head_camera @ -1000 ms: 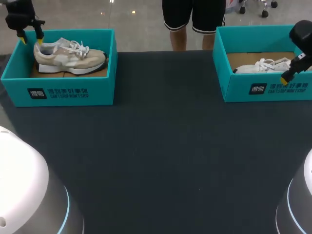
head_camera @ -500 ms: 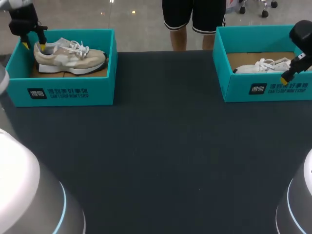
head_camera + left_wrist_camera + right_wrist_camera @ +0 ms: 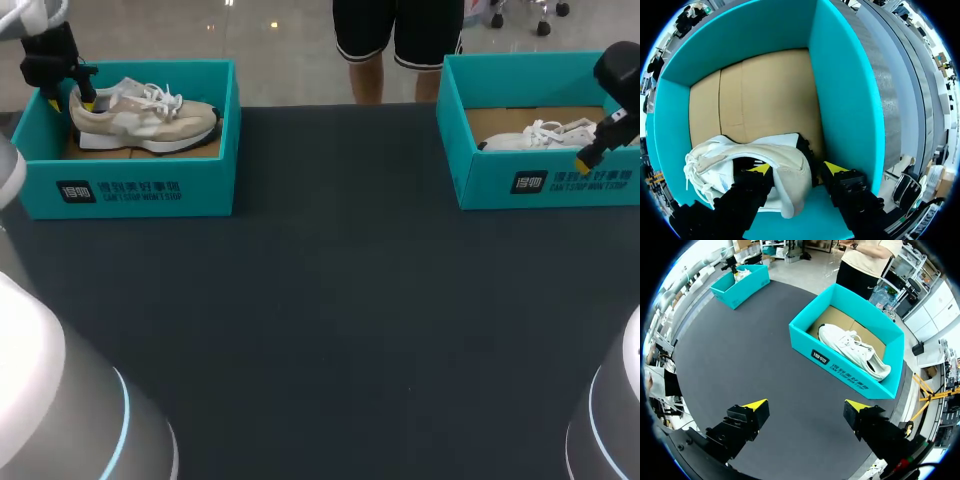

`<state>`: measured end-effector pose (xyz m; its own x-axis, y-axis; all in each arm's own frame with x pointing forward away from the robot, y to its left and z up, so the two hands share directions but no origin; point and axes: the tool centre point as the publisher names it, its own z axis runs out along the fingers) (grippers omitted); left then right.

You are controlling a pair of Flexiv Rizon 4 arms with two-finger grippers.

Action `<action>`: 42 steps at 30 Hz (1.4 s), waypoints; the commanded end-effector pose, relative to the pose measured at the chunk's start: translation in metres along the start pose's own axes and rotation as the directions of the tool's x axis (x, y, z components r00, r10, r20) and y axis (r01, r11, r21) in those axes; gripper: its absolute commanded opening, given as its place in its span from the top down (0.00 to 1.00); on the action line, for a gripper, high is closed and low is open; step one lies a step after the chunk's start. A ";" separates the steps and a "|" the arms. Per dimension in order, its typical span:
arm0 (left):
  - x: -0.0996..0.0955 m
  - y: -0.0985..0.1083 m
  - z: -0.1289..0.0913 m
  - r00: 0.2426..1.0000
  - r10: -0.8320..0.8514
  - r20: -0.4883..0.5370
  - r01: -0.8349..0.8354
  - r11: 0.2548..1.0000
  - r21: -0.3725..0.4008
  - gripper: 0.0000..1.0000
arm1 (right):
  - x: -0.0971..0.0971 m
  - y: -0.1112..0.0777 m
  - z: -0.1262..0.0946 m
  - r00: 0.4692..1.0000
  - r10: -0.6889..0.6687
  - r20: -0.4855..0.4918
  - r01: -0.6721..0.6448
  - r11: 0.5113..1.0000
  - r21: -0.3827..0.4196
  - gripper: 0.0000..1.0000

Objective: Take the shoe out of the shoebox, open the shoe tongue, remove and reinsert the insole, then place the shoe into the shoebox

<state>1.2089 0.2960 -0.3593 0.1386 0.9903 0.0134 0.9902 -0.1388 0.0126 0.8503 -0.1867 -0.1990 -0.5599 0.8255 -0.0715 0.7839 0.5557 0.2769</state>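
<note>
Worktop (image 3: pixel 330 300): two boxes well apart at far corners. Left shoebox (image 3: pixel 130 185) holds beige shoe (image 3: pixel 150 120). Left tool (image 3: pixel 794 169) parted, straddling heel; outer finger (image 3: pixel 836 169) near box wall. Right tool (image 3: pixel 807 404) wide apart over worktop, before right shoebox (image 3: pixel 840 367).

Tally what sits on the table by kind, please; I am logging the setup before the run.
Shoeboxes: 2 (teal; left shoebox, right shoebox)
Shoes: 2 (beige shoe in the left one, white shoe in the right one)
Total: 4
</note>
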 end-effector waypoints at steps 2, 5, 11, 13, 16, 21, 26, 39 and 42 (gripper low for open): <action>0.008 0.021 0.014 1.000 0.005 0.013 -0.006 0.997 0.071 0.40 | -0.001 0.000 0.001 1.000 0.000 -0.001 0.000 1.000 0.000 0.00; 0.007 0.022 0.018 1.000 0.012 0.014 -0.013 0.996 0.084 0.46 | -0.001 0.000 0.001 1.000 0.000 -0.001 0.000 1.000 0.000 0.00; 0.010 0.023 0.026 1.000 0.009 0.015 -0.011 0.994 0.107 0.48 | -0.001 0.000 0.001 1.000 0.000 -0.001 0.000 1.000 0.000 0.00; 0.010 0.023 0.026 1.000 0.009 0.015 -0.011 0.994 0.112 0.51 | -0.001 0.000 0.001 1.000 0.000 -0.001 0.000 1.000 0.000 0.00; 0.011 0.023 0.025 1.000 0.012 0.012 -0.013 0.993 0.120 0.61 | -0.001 0.000 0.001 1.000 0.000 -0.001 0.000 1.000 0.000 0.00; 0.011 0.022 0.023 1.000 0.025 0.002 -0.025 0.991 0.134 0.63 | -0.001 0.000 0.001 1.000 0.000 -0.001 0.000 1.000 0.000 0.00; 0.011 0.020 0.019 1.000 0.027 -0.004 -0.026 0.989 0.148 0.71 | -0.001 0.000 0.001 1.000 0.000 -0.001 0.000 1.000 0.000 0.00; 0.004 0.010 -0.015 0.999 0.032 -0.005 -0.031 0.985 0.171 1.00 | -0.001 0.000 0.001 1.000 0.000 -0.001 0.000 1.000 0.000 0.00; 0.002 0.006 -0.032 0.999 0.048 -0.014 -0.046 0.986 0.158 1.00 | -0.001 0.000 0.001 1.000 0.000 -0.001 0.000 1.000 0.000 0.00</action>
<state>1.2171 0.2965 -0.3500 0.1794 0.9835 0.0237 0.9826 -0.1803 0.0451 0.8503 -0.1867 -0.1989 -0.5599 0.8255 -0.0715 0.7839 0.5557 0.2768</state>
